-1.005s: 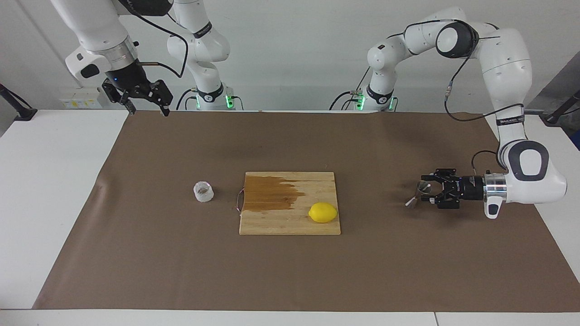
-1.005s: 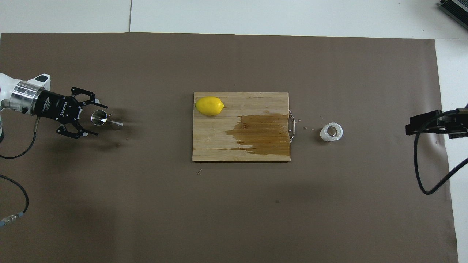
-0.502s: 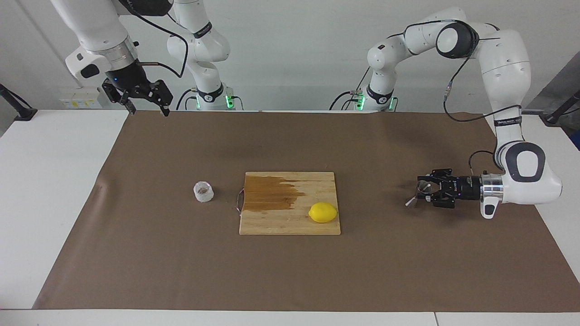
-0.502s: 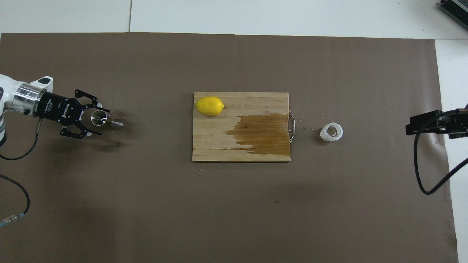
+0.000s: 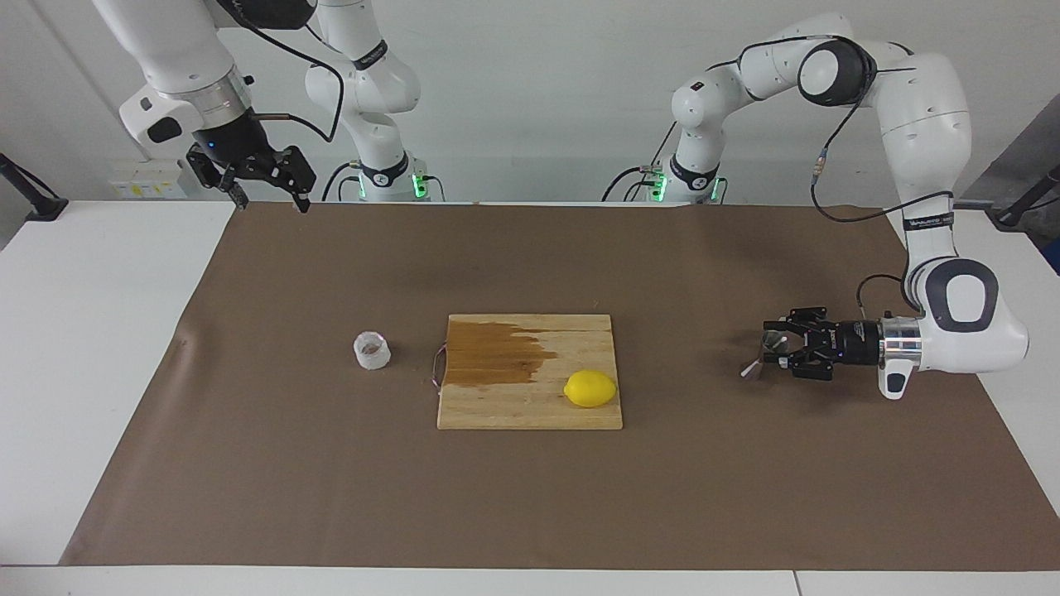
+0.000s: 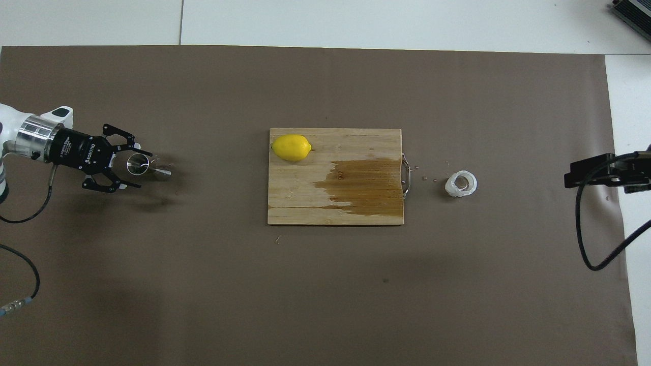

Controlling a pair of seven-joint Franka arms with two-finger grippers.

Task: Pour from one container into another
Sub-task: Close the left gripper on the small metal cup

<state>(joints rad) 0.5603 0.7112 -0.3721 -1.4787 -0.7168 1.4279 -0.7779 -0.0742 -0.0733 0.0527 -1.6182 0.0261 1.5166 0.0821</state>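
Steel catches the light at the left arm's end of the counter (image 5: 124,331), where the left pincer (image 5: 777,351) has drawn in from a wide spread a second ago and now sits open around the upper cone of the jigger (image 6: 147,166). The jigger leans over, its lower cone resting on the brown paper. I judge the grasp as about to be made and the lift as the step after, so the pouring has not begun.

The ribbed cup (image 5: 372,350) stands upright toward the right arm's end, just beside the cutting board (image 5: 530,410) and well apart from the jigger. Whether either vessel holds anything cannot be told. A dark wet patch covers part of the board, and a lemon (image 5: 590,388) lies on it.

The right pincer (image 5: 269,199) waits high over the counter's edge, fingers apart.
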